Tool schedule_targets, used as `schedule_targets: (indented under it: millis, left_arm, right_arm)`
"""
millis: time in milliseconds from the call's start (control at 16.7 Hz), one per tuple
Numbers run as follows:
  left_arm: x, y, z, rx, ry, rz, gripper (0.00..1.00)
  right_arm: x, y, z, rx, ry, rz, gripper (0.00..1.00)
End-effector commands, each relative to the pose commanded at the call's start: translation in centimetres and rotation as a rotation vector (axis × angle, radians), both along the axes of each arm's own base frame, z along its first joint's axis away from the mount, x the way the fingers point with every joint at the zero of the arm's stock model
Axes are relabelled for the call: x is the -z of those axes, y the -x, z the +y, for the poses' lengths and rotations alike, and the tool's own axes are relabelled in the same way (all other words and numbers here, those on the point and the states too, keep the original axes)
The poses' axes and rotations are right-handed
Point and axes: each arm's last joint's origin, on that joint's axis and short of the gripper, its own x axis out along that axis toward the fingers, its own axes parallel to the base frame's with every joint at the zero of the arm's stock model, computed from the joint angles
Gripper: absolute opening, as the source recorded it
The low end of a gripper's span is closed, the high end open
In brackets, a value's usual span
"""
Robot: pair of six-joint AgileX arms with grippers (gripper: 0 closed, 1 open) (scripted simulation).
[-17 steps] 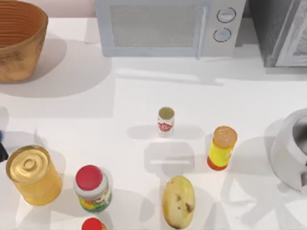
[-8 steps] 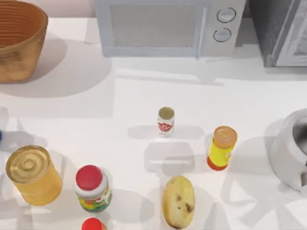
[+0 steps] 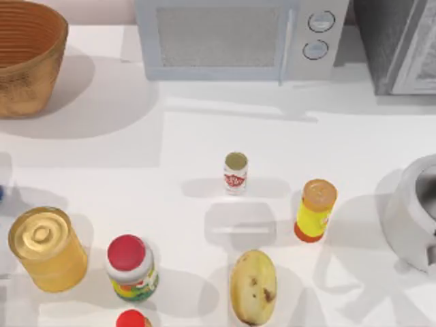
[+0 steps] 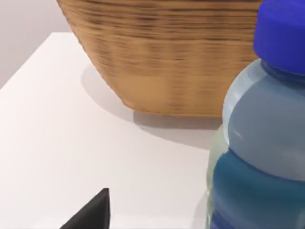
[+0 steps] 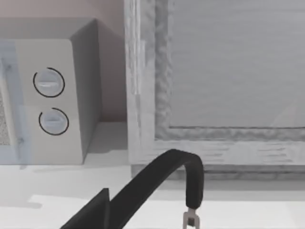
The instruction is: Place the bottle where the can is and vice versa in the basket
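Note:
The bottle (image 4: 259, 143) has a blue cap, a pale bluish body and a dark blue label, and it stands close in the left wrist view. In the top view it is a blue sliver (image 3: 1, 193) at the table's left edge. My left gripper (image 4: 152, 223) is open beside the bottle, one dark fingertip (image 4: 95, 212) showing and nothing held. Just behind the bottle stands the brown wicker basket (image 4: 162, 57), at the table's far left corner (image 3: 27, 75). The small white can (image 3: 236, 172) with a red label stands mid-table. My right gripper (image 5: 152, 223) is open near a grey pot.
A big golden can (image 3: 46, 249), a red-capped jar (image 3: 131, 268), a second red cap (image 3: 133, 319) and a potato (image 3: 253, 286) stand along the front. A yellow bottle (image 3: 315, 210) is right of the can. A microwave (image 3: 235, 37) lines the back, a grey pot (image 3: 412, 218) the right.
The dark piece of my left arm at the top view's left edge has slid out of the frame. The things on the table have not moved.

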Motion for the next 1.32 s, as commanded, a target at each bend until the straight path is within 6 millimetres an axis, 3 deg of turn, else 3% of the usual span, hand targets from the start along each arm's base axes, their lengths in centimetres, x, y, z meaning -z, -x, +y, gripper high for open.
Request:
schedule_targets:
  millis: [240, 660, 1140, 1320]
  left_arm:
    - [1.4, 0.3, -0.3, 0.054, 0.012, 0.017, 1.00]
    - [1.6, 0.2, -0.3, 0.061, 0.013, 0.017, 1.00]
    - [2.6, -5.1, -0.3, 0.064, 0.013, 0.018, 1.00]
    - [2.7, -5.6, -0.5, 0.063, 0.013, 0.018, 1.00]
  right_arm:
    - [0.0, 0.0, 0.0, 0.000, 0.000, 0.000, 1.00]
    - [0.0, 0.0, 0.0, 0.000, 0.000, 0.000, 1.00]
    - [0.0, 0.0, 0.0, 0.000, 0.000, 0.000, 1.00]
    - [0.0, 0.0, 0.0, 0.000, 0.000, 0.000, 1.00]
